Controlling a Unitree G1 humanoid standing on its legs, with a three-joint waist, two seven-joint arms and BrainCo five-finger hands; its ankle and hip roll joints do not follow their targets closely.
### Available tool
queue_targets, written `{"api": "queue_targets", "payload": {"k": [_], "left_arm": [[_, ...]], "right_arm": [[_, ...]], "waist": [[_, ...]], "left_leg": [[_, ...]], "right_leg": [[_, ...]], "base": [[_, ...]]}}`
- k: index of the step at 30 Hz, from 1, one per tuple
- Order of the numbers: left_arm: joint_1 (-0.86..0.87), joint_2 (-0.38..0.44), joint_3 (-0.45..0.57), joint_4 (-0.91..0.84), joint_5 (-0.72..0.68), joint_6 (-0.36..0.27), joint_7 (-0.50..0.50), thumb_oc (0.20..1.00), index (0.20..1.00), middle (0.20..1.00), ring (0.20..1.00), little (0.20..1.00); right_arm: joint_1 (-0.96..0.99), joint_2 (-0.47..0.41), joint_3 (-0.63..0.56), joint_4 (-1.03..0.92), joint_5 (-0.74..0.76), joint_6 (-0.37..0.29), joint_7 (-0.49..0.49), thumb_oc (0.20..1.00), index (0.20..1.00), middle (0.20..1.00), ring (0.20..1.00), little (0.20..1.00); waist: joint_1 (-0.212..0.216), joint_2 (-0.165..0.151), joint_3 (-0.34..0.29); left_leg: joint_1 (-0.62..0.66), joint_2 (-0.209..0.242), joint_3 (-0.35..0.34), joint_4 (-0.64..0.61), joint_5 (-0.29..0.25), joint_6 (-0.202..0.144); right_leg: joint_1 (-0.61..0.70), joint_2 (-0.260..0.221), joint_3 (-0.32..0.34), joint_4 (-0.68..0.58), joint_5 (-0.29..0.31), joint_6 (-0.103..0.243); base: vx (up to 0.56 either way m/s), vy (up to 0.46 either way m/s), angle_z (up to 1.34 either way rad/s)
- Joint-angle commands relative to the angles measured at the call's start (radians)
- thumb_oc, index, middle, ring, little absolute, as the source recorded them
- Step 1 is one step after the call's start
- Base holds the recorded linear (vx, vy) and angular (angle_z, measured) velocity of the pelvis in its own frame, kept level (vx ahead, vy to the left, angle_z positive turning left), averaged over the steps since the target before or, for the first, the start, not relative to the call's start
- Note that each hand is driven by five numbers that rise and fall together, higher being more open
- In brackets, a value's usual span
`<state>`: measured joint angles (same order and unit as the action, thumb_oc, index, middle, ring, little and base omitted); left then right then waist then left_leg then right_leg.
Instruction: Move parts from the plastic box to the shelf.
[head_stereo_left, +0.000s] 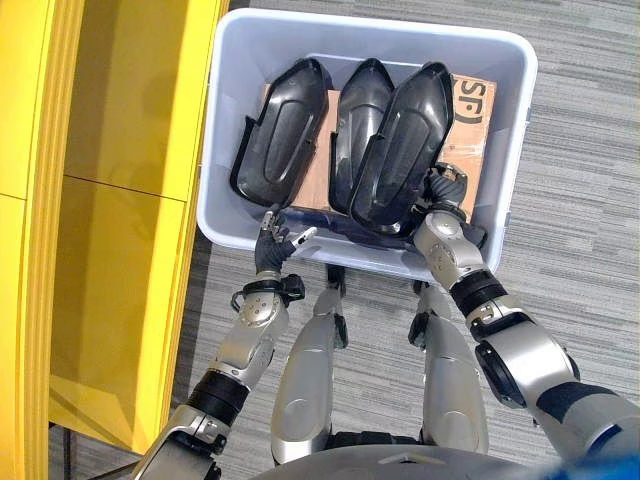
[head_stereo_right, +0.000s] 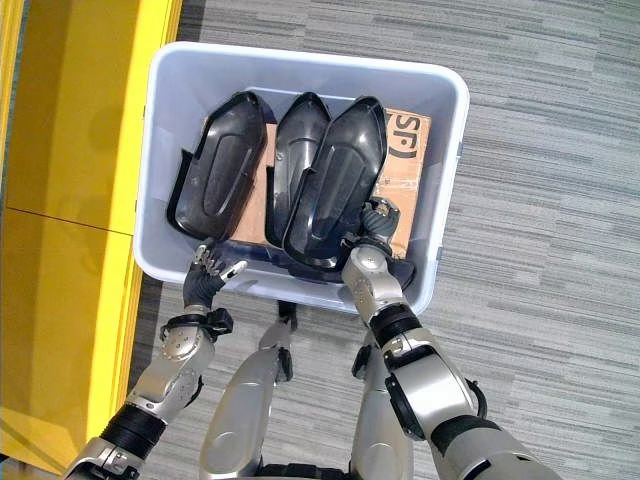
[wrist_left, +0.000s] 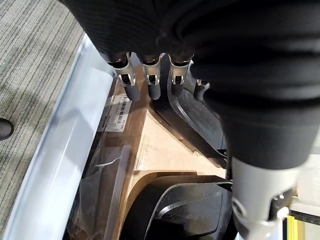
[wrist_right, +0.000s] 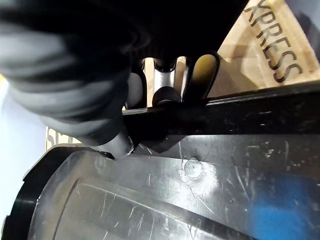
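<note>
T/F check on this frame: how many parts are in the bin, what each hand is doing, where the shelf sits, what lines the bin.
1. Three black parts lie in the plastic box. True.
2. The right hand is clear of every part. False: its fingers grip the edge of the rightmost part.
3. The left hand holds a part. False: it is open at the box's near rim.
4. The yellow shelf stands on the robot's left. True.
5. Cardboard lies under the parts. True.
</note>
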<state>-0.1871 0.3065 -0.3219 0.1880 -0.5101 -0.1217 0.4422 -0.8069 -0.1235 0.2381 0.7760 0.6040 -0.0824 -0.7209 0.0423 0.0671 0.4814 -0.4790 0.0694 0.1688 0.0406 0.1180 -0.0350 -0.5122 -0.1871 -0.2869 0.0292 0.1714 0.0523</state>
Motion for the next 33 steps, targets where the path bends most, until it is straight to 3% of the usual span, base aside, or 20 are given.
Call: {"api": "queue_targets", "payload": {"k": [1, 6, 20, 33], "left_arm": [[0.024, 0.048, -0.008, -0.052, -0.006, -0.016, 0.016, 1.000, 1.000, 1.000, 1.000, 1.000], [0.021, 0.049, -0.004, -0.045, -0.014, -0.012, 0.016, 1.000, 1.000, 1.000, 1.000, 1.000], [0.074, 0.045, 0.041, -0.067, -0.030, 0.019, 0.008, 1.000, 1.000, 1.000, 1.000, 1.000], [0.174, 0.041, 0.084, -0.082, -0.025, 0.050, -0.032, 1.000, 1.000, 1.000, 1.000, 1.000]], "right_arm": [[-0.015, -0.048, -0.043, 0.050, 0.029, 0.000, 0.000, 0.200, 0.200, 0.200, 0.200, 0.200], [0.002, -0.042, -0.041, -0.038, 0.069, -0.034, 0.001, 0.200, 0.200, 0.200, 0.200, 0.200], [0.242, -0.072, 0.037, -0.581, 0.074, -0.096, 0.119, 0.200, 0.200, 0.200, 0.200, 0.200], [0.449, -0.097, 0.074, -0.805, 0.098, -0.095, 0.238, 0.200, 0.200, 0.200, 0.200, 0.200]], "waist": [[0.022, -0.003, 0.011], [0.018, -0.008, 0.010], [-0.015, -0.038, -0.017], [-0.024, -0.061, -0.064]], "left_leg": [[-0.024, -0.029, 0.026, 0.100, -0.115, -0.012], [-0.023, -0.029, 0.028, 0.103, -0.116, -0.011], [0.028, -0.024, 0.035, 0.080, -0.102, -0.012], [0.141, -0.007, 0.030, 0.031, -0.078, -0.019]], "right_leg": [[0.041, -0.058, 0.027, 0.117, -0.102, 0.096], [0.041, -0.058, 0.029, 0.117, -0.100, 0.096], [0.083, -0.048, 0.033, 0.095, -0.089, 0.095], [0.176, -0.030, 0.030, 0.080, -0.100, 0.091]], "base": [[0.00, 0.000, 0.00], [0.00, 0.000, 0.00], [0.00, -0.003, -0.01], [0.01, -0.040, -0.04]]}}
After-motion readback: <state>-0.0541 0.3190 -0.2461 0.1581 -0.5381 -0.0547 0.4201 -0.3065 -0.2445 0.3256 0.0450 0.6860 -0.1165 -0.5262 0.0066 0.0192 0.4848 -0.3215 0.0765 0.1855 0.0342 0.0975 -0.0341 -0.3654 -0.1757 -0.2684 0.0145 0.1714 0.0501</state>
